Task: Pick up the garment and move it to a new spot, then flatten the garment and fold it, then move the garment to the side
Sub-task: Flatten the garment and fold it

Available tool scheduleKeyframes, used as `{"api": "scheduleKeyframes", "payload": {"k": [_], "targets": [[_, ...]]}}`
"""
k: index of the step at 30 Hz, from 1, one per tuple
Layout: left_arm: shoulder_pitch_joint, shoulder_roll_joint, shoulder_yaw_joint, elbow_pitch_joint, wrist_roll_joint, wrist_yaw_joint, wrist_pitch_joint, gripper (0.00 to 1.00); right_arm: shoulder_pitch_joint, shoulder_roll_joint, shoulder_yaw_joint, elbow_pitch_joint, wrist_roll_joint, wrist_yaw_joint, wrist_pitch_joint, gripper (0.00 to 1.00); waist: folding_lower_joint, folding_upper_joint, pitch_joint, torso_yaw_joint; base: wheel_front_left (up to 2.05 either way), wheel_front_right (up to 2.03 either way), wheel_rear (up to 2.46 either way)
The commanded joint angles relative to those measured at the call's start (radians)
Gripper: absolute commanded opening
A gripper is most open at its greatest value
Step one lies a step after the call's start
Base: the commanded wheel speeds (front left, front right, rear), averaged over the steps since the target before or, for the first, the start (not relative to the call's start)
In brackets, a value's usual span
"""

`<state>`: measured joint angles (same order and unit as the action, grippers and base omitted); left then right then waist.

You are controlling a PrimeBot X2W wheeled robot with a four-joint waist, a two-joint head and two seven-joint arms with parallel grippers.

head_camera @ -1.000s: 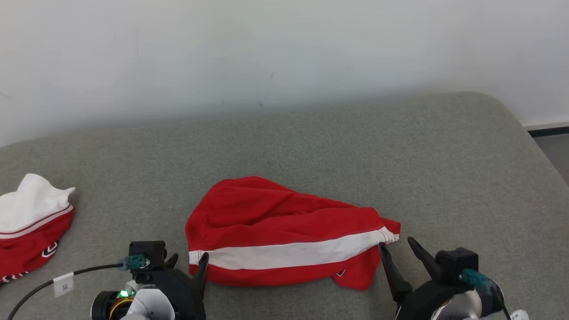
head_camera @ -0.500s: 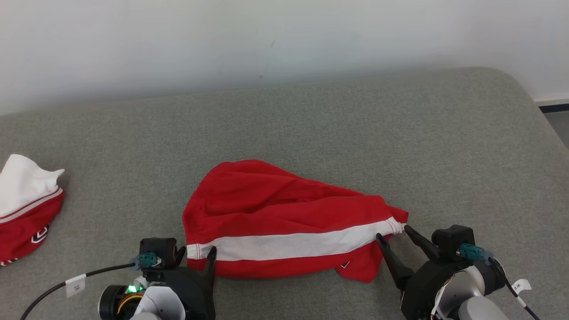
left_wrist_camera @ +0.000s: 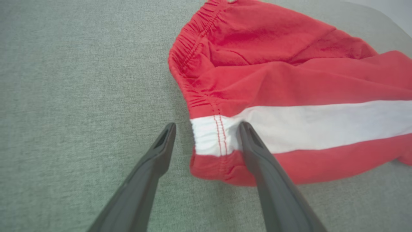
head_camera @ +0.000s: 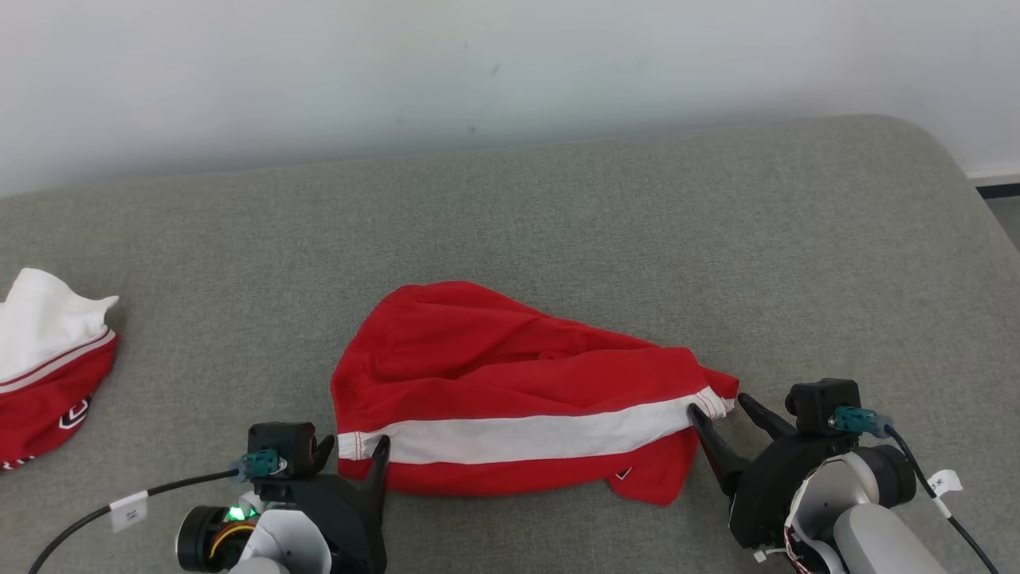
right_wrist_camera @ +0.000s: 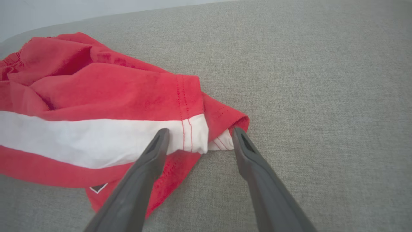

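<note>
A pair of red shorts with a white side stripe [head_camera: 510, 395] lies crumpled on the grey cushion. My left gripper [head_camera: 355, 450] is open at the waistband end; in the left wrist view its fingers straddle the white stripe's stitched edge [left_wrist_camera: 210, 137], one finger [left_wrist_camera: 161, 151] on bare cushion, the other over the cloth. My right gripper [head_camera: 721, 410] is open at the leg-hem end; in the right wrist view the shorts [right_wrist_camera: 106, 109] show and the hem corner [right_wrist_camera: 209, 138] lies between the two fingers [right_wrist_camera: 154, 151]. Neither gripper holds the cloth.
A second garment, white and red [head_camera: 48, 367], lies at the far left edge of the cushion. The grey cushion [head_camera: 637, 239] stretches wide behind and right of the shorts. A pale wall rises behind it, and the cushion's rounded right edge [head_camera: 968, 199] drops to the floor.
The head camera has tilted, shifting the whole picture up. Both grippers have crept forward to the shorts' two ends, staying open; the right fingers now bracket the hem corner.
</note>
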<state>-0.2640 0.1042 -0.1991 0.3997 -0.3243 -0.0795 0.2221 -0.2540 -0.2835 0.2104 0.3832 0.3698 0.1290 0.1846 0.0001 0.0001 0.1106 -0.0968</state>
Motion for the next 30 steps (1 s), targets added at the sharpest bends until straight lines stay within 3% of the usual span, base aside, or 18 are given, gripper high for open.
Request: {"api": "scheduleKeyframes", "payload": {"k": [1, 9, 15, 21, 23, 24, 26, 27, 28, 29, 30], "targets": [[-0.003, 0.006, 0.000, -0.006, -0.012, -0.004, 0.002, 1.00, -0.011, 0.003, 0.001, 0.005, 0.017, 0.004, 0.003, 1.00, -0.0001, -0.0001, 0.000, 0.001, 0.00, 0.00, 0.00], [0.025, 0.010, 0.022, -0.055, -0.072, -0.012, 0.022, 0.99, -0.006, 0.018, 0.010, -0.002, 0.145, 0.004, 0.017, 1.00, -0.0001, -0.0001, 0.005, 0.002, 0.00, 0.00, 0.00], [0.055, 0.033, 0.037, -0.120, -0.101, -0.011, 0.069, 0.97, 0.007, -0.007, 0.026, -0.025, 0.163, 0.004, 0.033, 1.00, -0.0001, -0.0001, 0.021, 0.003, 0.00, 0.00, 0.00], [0.071, 0.045, 0.044, -0.165, -0.113, 0.001, 0.092, 0.71, -0.006, -0.013, 0.028, -0.037, 0.165, 0.004, 0.031, 1.00, -0.0001, -0.0001, 0.038, 0.003, 0.00, 0.00, 0.00], [0.075, 0.046, 0.043, -0.174, -0.115, 0.005, 0.094, 0.53, -0.008, -0.012, 0.029, -0.039, 0.160, 0.004, 0.033, 1.00, -0.0001, -0.0001, 0.041, 0.004, 0.00, 0.00, 0.00], [0.077, 0.048, 0.042, -0.179, -0.115, 0.007, 0.096, 0.44, -0.008, -0.011, 0.029, -0.040, 0.156, 0.004, 0.034, 0.95, -0.0001, -0.0001, 0.042, 0.005, 0.00, 0.00, 0.00], [0.080, 0.050, 0.039, -0.184, -0.116, 0.007, 0.101, 0.23, -0.006, -0.006, 0.029, -0.039, 0.155, 0.004, 0.036, 0.56, -0.0001, -0.0001, 0.044, 0.006, 0.00, 0.00, 0.00], [0.080, 0.051, 0.037, -0.185, -0.115, 0.008, 0.103, 0.01, -0.004, -0.004, 0.030, -0.034, 0.157, 0.004, 0.043, 0.45, -0.0001, -0.0001, 0.044, 0.007, 0.00, 0.00, 0.00], [0.079, 0.049, 0.036, -0.186, -0.119, 0.007, 0.100, 0.00, -0.003, -0.004, 0.031, -0.034, 0.156, 0.004, 0.044, 0.33, -0.0001, -0.0001, 0.043, 0.008, 0.00, 0.00, 0.00], [0.078, 0.047, 0.034, -0.188, -0.120, 0.005, 0.097, 0.00, -0.003, -0.002, 0.032, -0.035, 0.156, 0.004, 0.044, 0.11, -0.0001, -0.0001, 0.042, 0.008, 0.00, 0.00, 0.00], [0.078, 0.044, 0.031, -0.187, -0.121, 0.005, 0.097, 0.00, -0.001, 0.000, 0.033, -0.036, 0.155, 0.004, 0.043, 0.00, -0.0001, -0.0001, 0.041, 0.009, 0.00, 0.00, 0.00]]}}
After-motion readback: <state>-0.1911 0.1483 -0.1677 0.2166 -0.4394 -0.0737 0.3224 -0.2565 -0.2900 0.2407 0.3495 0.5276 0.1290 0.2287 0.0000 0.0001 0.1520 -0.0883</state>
